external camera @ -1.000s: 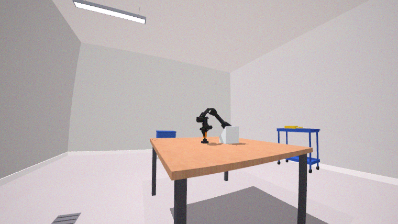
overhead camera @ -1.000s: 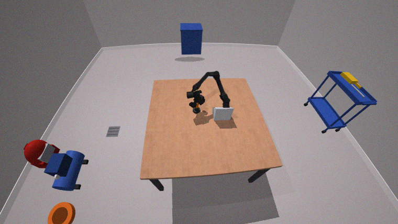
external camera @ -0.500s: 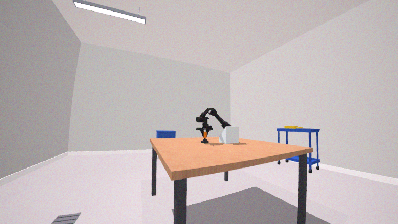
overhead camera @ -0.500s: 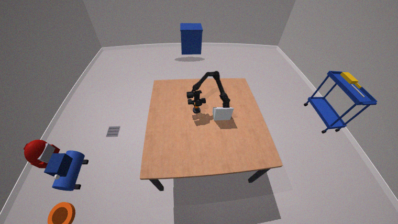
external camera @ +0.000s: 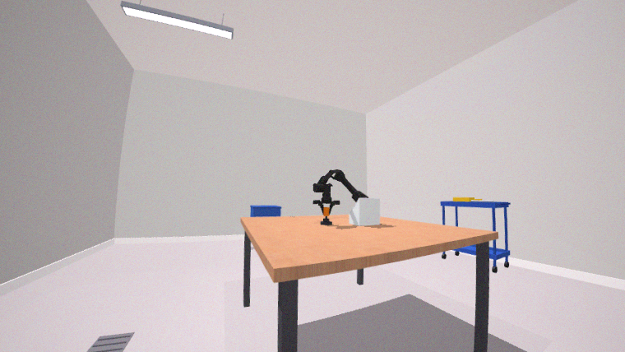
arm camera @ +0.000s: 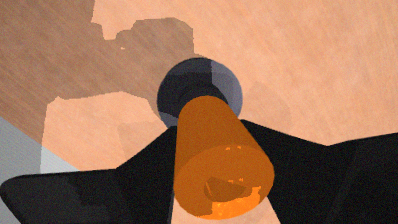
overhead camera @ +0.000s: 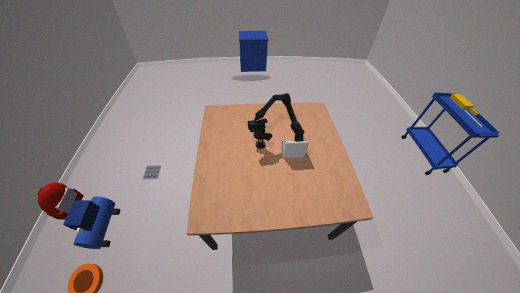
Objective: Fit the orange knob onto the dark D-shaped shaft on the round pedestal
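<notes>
The orange knob (overhead camera: 260,140) (external camera: 326,211) (arm camera: 225,160) is upright over the round dark pedestal (overhead camera: 259,146) (external camera: 326,223) (arm camera: 172,87). In the exterior view a narrow dark part shows between the knob's lower end and the wide base, so the knob is not down on the base. My gripper (external camera: 326,210) (arm camera: 207,129) points down and is shut on the knob, with one black finger on each side. The shaft's flat side and the knob's hole are hidden. I cannot tell whether the shaft's tip is inside the hole.
A white block-like object (overhead camera: 295,149) (external camera: 369,212) stands on the wooden table (overhead camera: 276,196) (external camera: 372,244), near the arm's base and to the right of the pedestal in the top and exterior views. Its pale edge shows at the wrist view's left. A blue trolley (overhead camera: 429,145) (external camera: 474,204) stands off the table.
</notes>
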You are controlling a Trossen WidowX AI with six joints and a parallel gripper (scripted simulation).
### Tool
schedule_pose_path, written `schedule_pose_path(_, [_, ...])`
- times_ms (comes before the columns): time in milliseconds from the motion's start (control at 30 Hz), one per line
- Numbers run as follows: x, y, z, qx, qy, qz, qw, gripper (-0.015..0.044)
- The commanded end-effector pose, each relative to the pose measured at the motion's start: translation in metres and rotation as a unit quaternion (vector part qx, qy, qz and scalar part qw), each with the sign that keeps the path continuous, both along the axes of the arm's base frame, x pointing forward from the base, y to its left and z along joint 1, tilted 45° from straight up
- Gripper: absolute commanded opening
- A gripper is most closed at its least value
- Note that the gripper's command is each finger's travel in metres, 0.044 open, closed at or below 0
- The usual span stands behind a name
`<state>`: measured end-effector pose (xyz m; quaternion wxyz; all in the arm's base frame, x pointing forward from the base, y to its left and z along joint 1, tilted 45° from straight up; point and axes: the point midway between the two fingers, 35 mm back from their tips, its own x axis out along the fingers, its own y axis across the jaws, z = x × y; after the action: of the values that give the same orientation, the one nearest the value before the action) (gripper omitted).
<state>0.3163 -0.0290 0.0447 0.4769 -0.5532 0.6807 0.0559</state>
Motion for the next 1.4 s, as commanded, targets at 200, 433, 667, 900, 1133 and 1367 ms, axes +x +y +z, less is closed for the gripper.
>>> schedule_pose_path(200, [-0.0031,0.0011,0.0056,0.038,-0.371,-0.375,0.849,0.0000])
schedule_pose_path(433, [-0.0014,0.0012,0.0056,0.038,-0.374,-0.378,0.846,0.0000])
schedule_pose_path(667, [0.0000,0.0008,0.0040,0.038,-0.374,-0.378,0.846,0.0000])
schedule_pose_path(900, [0.0014,0.0003,0.0006,0.038,-0.374,-0.378,0.846,0.0000])
schedule_pose_path(1133, [-0.0002,0.0015,-0.0006,0.038,-0.374,-0.378,0.846,0.0000])
schedule_pose_path(1367, [-0.0005,0.0013,0.0014,0.038,-0.374,-0.378,0.846,0.0000])
